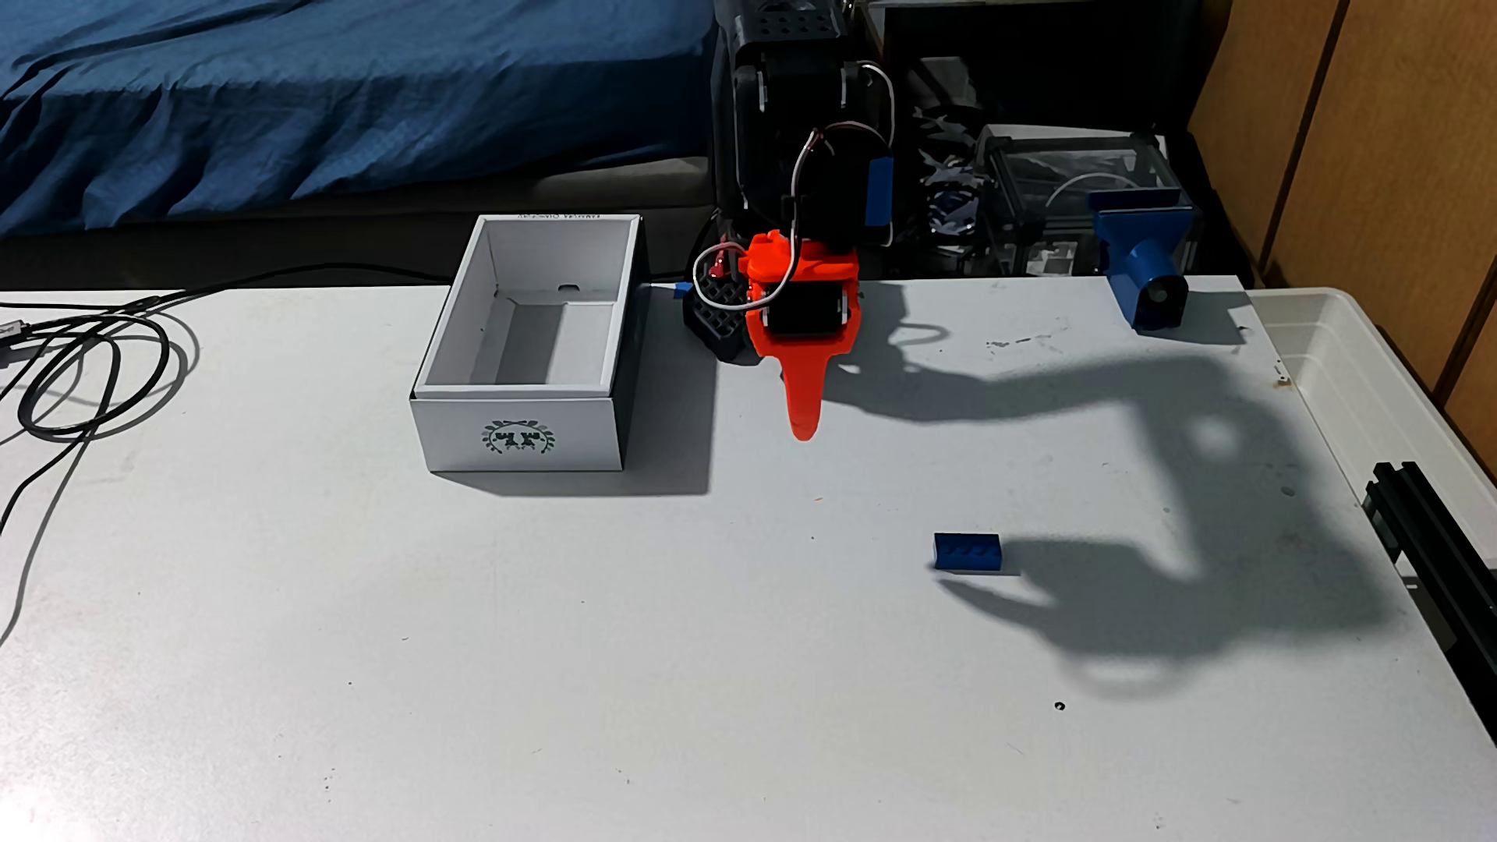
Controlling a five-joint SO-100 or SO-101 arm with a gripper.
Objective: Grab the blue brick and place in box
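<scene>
The blue brick (966, 553) lies on the white table, right of centre, studs up, nothing touching it. The box (526, 344), white cardboard with a dark wreath emblem on its near short side, stands at the back left of centre and looks empty. My orange gripper (803, 429) hangs pointing down between them, just right of the box and well behind and left of the brick. Its fingers appear together as one orange tip with nothing between them.
Black cables (81, 364) loop on the table's far left. A blue clamp-like part (1146, 263) sits at the back right edge, beside a translucent tub (1361, 380). A black rail (1434, 526) lies at the right edge. The arm's shadow falls across the right side.
</scene>
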